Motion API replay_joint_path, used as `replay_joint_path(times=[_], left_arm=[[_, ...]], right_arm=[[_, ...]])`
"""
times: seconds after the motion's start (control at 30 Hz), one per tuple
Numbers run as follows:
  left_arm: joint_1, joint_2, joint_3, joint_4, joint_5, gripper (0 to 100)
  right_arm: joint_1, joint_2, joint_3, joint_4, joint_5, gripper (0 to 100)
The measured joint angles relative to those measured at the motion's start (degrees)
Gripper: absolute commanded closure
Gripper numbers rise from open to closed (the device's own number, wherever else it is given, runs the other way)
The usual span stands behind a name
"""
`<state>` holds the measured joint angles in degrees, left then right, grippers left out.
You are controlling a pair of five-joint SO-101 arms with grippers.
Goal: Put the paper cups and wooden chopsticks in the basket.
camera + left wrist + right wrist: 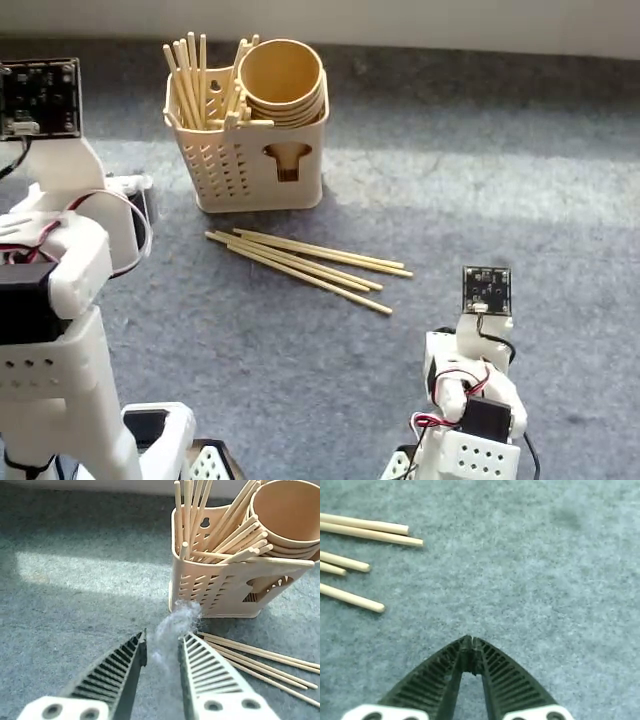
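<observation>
- Grey-blue, carpet-like cloth covers the table (520,190), with a band of sunlight across its upper part.
- At the upper middle of the high view stands the basket (255,165). The stacked paper cups (283,80) sit in its right side, and a bunch of upright chopsticks (190,85) fills its left side.
- Several loose chopsticks (305,262) lie flat on the table just below the basket, close together and fanning towards the lower right. These look like what is left to do.
- The left hand (163,640) is slightly open and grips nothing. It points at the basket's lower left corner, with the near ends of the loose chopsticks just to its right.
- A tuft of grey fluff (172,625) sits at its tips. I cannot tell whether it clings to a finger or lies on the cloth.
- The right hand (470,642) is closed and empty, low over bare cloth, with the loose stick ends at the upper left of its view.
- Risks, as I judge them:
  - The sticks are thin and round, so a pinch could roll them apart or lift only one.
  - The fluff could weaken the grip.
  - The stick side is crowded, so a tilted stick could catch on the rim or the standing ones and tip the light basket.
</observation>
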<state>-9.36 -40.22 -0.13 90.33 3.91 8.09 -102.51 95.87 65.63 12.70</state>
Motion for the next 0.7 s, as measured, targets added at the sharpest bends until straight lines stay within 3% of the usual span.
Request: replay_joint_path(times=[0.4,0.7], left_arm=[[13.45,-0.09,0.62,6.33,-9.58,89],[24.35,-0.09,14.07,5.80,-22.59,89]], right_arm=[[0.00,0.00,0.00,0.00,0.00,98.3],[0.00,0.00,0.00,0.00,0.00,98.3]])
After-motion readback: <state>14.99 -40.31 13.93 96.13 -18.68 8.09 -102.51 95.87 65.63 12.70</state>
